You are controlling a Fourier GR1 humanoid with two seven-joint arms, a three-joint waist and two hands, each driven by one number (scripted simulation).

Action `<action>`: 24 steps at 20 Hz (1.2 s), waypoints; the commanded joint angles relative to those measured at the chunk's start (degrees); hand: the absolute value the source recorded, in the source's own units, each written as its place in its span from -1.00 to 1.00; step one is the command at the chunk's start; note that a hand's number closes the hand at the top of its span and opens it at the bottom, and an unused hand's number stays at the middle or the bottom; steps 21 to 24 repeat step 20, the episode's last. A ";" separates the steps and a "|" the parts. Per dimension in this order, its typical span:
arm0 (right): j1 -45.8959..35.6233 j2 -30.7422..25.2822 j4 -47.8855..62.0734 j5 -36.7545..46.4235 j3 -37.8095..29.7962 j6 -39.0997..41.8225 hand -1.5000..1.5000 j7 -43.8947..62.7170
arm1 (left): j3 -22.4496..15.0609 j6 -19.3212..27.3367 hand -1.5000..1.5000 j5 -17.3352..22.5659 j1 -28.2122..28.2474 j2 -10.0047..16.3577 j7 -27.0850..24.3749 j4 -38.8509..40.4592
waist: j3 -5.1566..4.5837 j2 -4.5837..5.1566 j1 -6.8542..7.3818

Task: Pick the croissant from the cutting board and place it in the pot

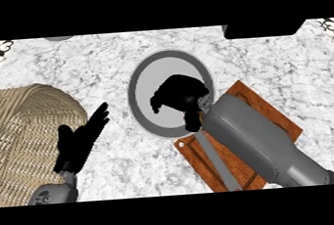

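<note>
You get a single view, from the robot's head, looking steeply down on the counter [108,59] (close in, the pot [135,94] mid-picture).

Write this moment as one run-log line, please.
right hand: curled over round grey pot | croissant: hidden, likely held | brown wooden cutting board: under right forearm | left hand: open, beside woven basket
</note>
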 commanded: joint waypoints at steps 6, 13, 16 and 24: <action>4.76 8.20 -3.14 -21.93 -16.06 -5.09 -1.00 -2.43 | -0.73 -0.61 0.00 -0.66 -0.51 -0.33 -1.19 1.41 | 0.16 0.33 0.56; 0.86 6.95 -1.49 -33.71 -32.60 -8.17 -1.00 1.97 | -0.52 0.37 0.00 -0.52 1.48 -0.07 1.32 -3.28 | 0.18 0.13 0.62; -1.52 5.51 0.84 -36.99 -37.31 -7.84 -1.00 1.67 | -0.07 0.50 0.00 -1.61 -0.23 -0.47 -2.26 1.87 | 0.09 0.38 0.07; -3.60 -0.13 6.79 -41.74 -43.01 -2.22 -1.00 -2.09 | -0.95 0.88 0.00 -0.39 0.89 -1.74 2.78 -3.87 | 0.12 0.34 0.61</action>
